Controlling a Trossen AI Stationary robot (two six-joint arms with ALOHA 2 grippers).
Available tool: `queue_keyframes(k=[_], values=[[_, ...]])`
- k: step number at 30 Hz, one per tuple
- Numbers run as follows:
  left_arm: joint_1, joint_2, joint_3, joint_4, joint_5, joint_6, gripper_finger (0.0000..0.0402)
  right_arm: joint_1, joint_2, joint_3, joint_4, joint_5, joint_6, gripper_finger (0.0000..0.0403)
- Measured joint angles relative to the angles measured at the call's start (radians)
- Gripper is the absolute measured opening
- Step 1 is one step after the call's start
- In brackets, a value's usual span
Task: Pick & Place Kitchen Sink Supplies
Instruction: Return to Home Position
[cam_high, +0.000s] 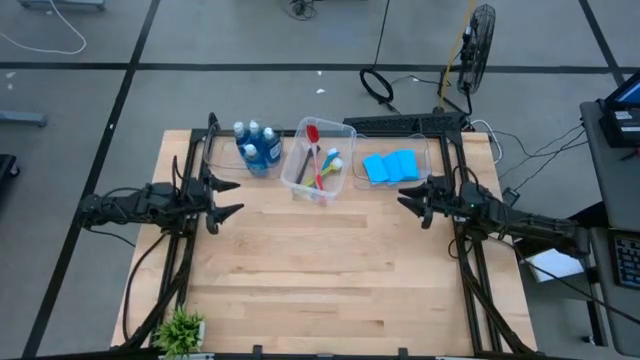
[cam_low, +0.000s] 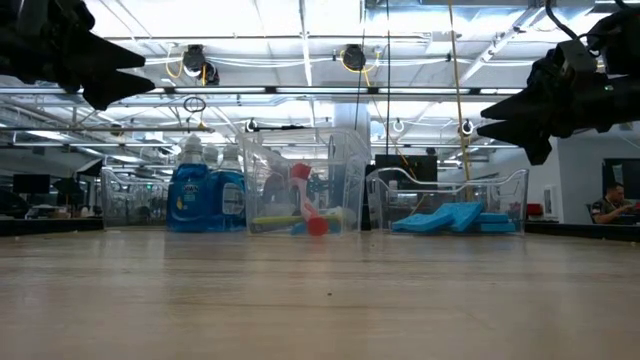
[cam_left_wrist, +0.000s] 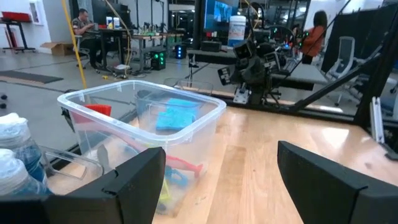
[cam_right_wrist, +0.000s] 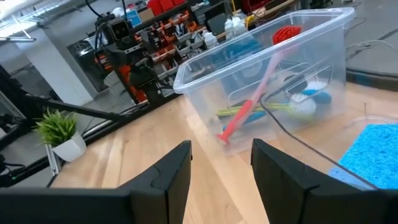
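All the supplies sit in clear bins along the far side of the tabletop: soap bottles (cam_high: 258, 148) in the left bin (cam_high: 214, 150), brushes (cam_high: 320, 165) in the middle bin (cam_high: 291, 182) with handles running roughly near to far, sponges (cam_high: 390, 166) in the right bin (cam_high: 426, 146). The left pincer (cam_high: 232, 197) hovers spread wide and empty just on the near side of the bottles. The right pincer (cam_high: 405, 200), parted more narrowly and also empty, hangs just on the near side of the sponges, tips pointing toward the centre. With every item binned, the sorting looks done; pulling back should mean drawing each arm outward, away from the bin walls
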Motion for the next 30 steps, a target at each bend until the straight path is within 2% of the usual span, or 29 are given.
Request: queue_keyframes(k=[4,10,13,19,25,30], values=[[0.000,0.000,0.000,-0.003,0.003,0.030,0.0310,0.000,0.000,0.000,-0.015,0.000,-0.015,0.0155],[0.000,-0.001,0.000,0.026,0.072,0.071,0.0310,0.000,0.000,0.000,-0.012,-0.006,-0.033,0.0155],[0.000,-0.001,0.002,0.037,0.106,0.081,0.0310,0.000,0.000,0.000,-0.010,-0.035,-0.052,0.0155],[0.000,-0.001,-0.009,0.011,0.100,0.044,0.0310,0.000,0.000,0.000,0.002,-0.106,-0.083,0.0155],[0.000,-0.001,-0.163,0.297,0.072,0.031,0.0310,0.000,0.000,0.000,0.037,-0.237,-0.081,0.0155],[-0.008,-0.001,-0.167,0.304,0.094,0.015,0.0310,0.000,0.000,-0.001,0.053,-0.244,-0.083,0.0155]])
